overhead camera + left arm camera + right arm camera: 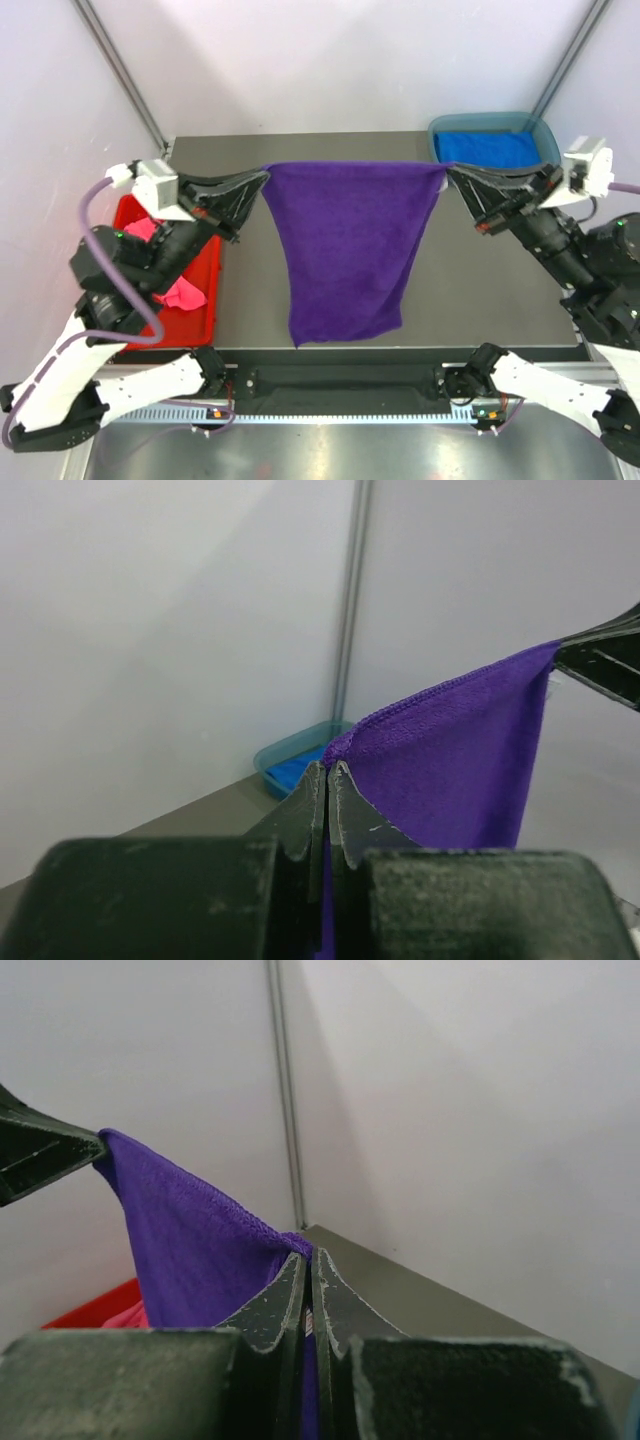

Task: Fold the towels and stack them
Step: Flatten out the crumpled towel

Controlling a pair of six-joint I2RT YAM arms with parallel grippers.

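A purple towel (pixel 348 245) hangs stretched in the air between my two grippers, its lower edge near the table's front. My left gripper (pixel 264 176) is shut on the towel's upper left corner; the left wrist view shows the towel (pixel 450 770) pinched at my gripper's tip (pixel 329 768). My right gripper (pixel 447 172) is shut on the upper right corner; the right wrist view shows the towel (pixel 190 1240) held at my gripper's tip (pixel 308 1256). A folded blue towel (pixel 485 148) lies in the teal bin. Pink towels (pixel 180 290) lie in the red bin.
A teal bin (pixel 488 123) stands at the table's back right corner. A red bin (pixel 205 290) sits at the left edge, partly under my left arm. The grey table (pixel 480 290) is walled by white panels on three sides.
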